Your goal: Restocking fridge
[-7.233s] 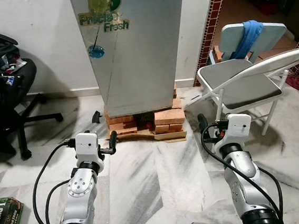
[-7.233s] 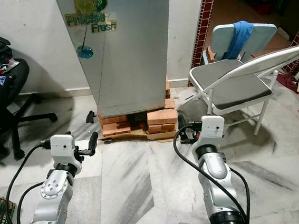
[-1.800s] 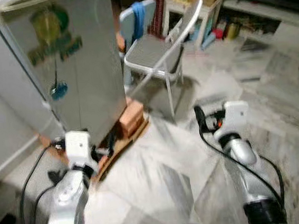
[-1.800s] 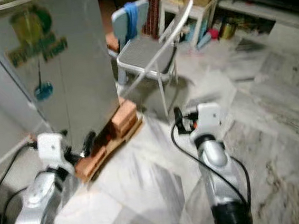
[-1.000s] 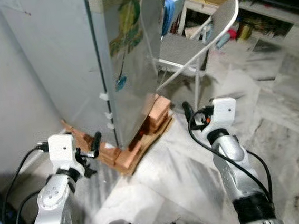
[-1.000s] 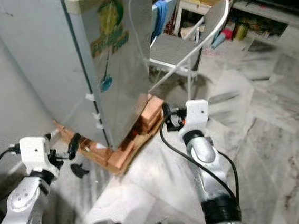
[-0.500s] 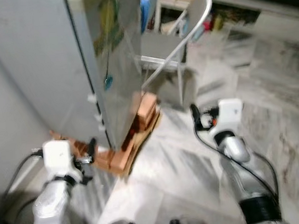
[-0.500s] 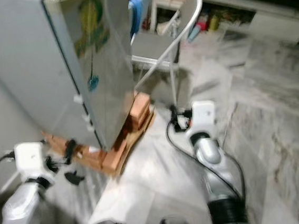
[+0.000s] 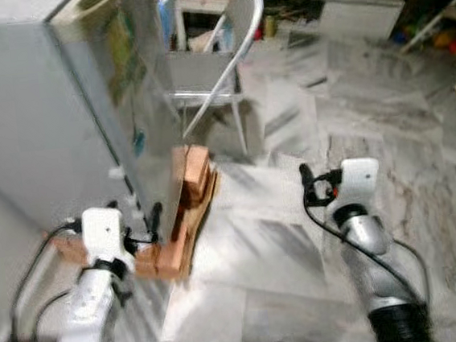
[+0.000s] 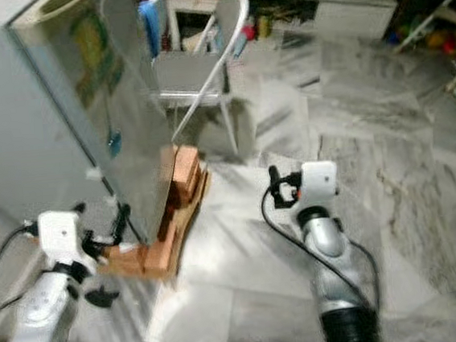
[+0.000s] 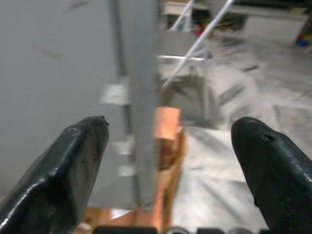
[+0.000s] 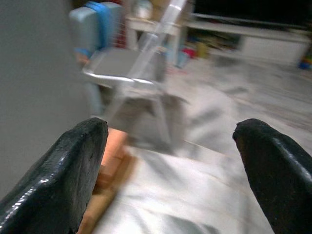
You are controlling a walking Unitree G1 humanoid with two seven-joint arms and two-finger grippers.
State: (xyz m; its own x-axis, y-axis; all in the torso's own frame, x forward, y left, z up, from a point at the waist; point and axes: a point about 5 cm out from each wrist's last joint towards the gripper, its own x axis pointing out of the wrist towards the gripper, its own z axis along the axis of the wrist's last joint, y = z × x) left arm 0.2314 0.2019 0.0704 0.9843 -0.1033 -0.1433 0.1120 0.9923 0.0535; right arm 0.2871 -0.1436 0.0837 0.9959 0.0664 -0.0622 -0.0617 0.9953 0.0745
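Head views, blurred by my own walking. The fridge [image 9: 85,112] stands at my left against the wall, door shut, seen from its corner so that both the grey side panel and the glossy door face show; a green sticker [image 9: 116,56] sits high on the door. It rests on a stack of orange bricks [image 9: 188,192] over a wooden board on the marble floor [image 9: 299,237]. A folding chair [image 9: 217,59] stands just beyond the fridge.

My left gripper [image 11: 170,161] is raised near the fridge's lower corner, its jaws spread wide and empty; the wrist view looks straight at the door edge and the bricks. My right gripper [image 12: 168,165] is held out over bare floor, jaws likewise wide and carrying nothing.

Risks, as I judge them: I am close to the brick plinth while moving, so a foot or my left arm could knock a brick and unsettle the fridge. The chair crowds the door's swing side and may block it opening. With both jaws empty, nothing is at hand to restock.
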